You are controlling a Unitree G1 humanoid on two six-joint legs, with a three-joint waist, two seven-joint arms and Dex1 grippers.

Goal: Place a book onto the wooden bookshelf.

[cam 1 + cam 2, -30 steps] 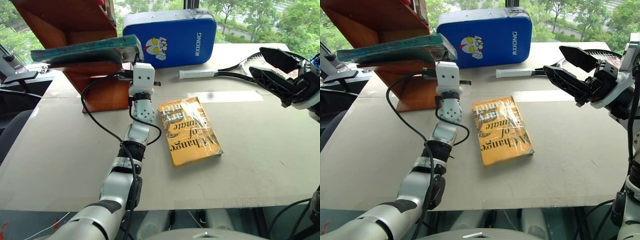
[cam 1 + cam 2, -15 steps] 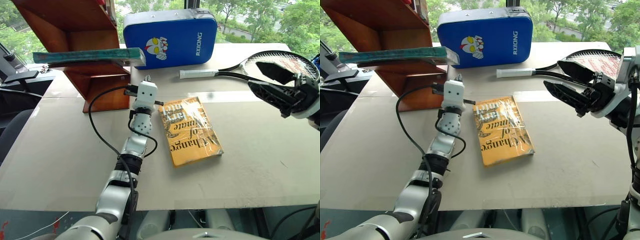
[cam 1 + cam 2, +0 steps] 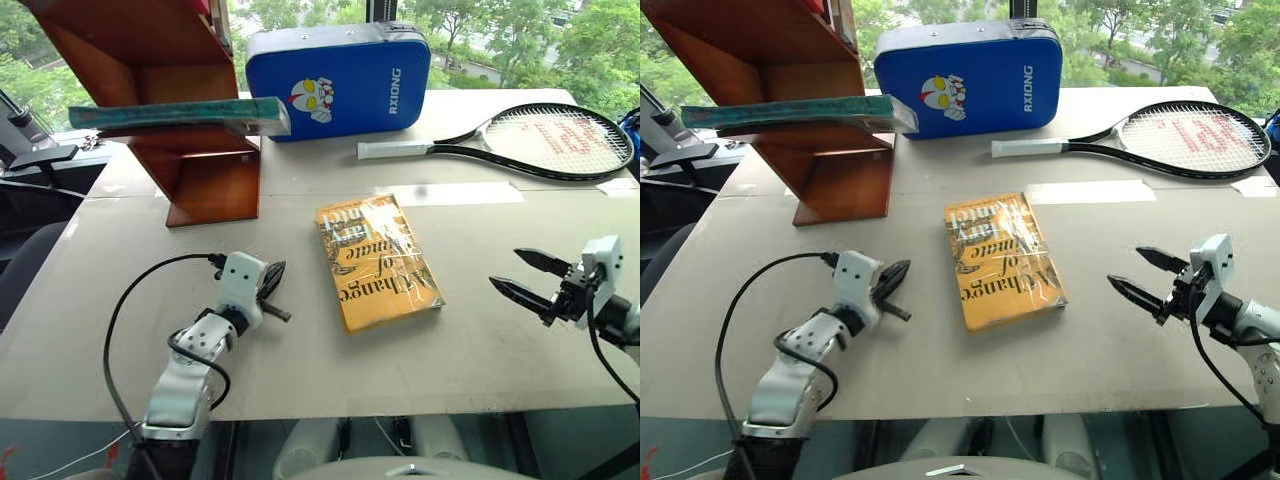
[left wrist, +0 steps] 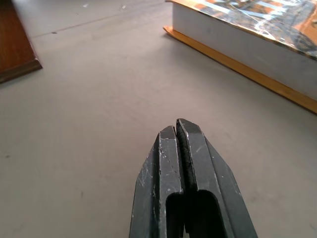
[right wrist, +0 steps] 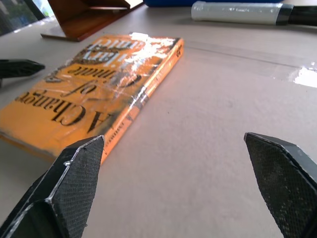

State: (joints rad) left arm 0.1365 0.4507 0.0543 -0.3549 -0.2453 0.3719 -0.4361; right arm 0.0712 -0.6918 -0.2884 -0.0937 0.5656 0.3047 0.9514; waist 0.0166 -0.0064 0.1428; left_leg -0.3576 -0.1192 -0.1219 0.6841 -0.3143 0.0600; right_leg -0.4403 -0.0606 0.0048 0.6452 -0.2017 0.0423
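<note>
A: Head views first. Where's the book?

B: The teal-green book lies flat on a shelf of the wooden bookshelf, one end jutting past the side panel. I'd judge the placing done. The left gripper hangs low over the table, fingers pressed together, empty. The right gripper has its 2 fingers spread wide, holding nothing.

A: How would that book handle?

B: Stiff and thin, probably light; the shiny wrap looks slippery. I'd pinch it across the jutting end.

A: Any writing?

B: "RXIONG" on the blue padded case, beside a cartoon figure. Red letters on the tennis racket strings, unreadable.

A: Left wrist view?

B: Fingertips shut tight, with the yellow-orange book beyond them.

A: Right wrist?

B: Fingers far apart; the cover reads "A Change of…", the rest lost in glare.
</note>
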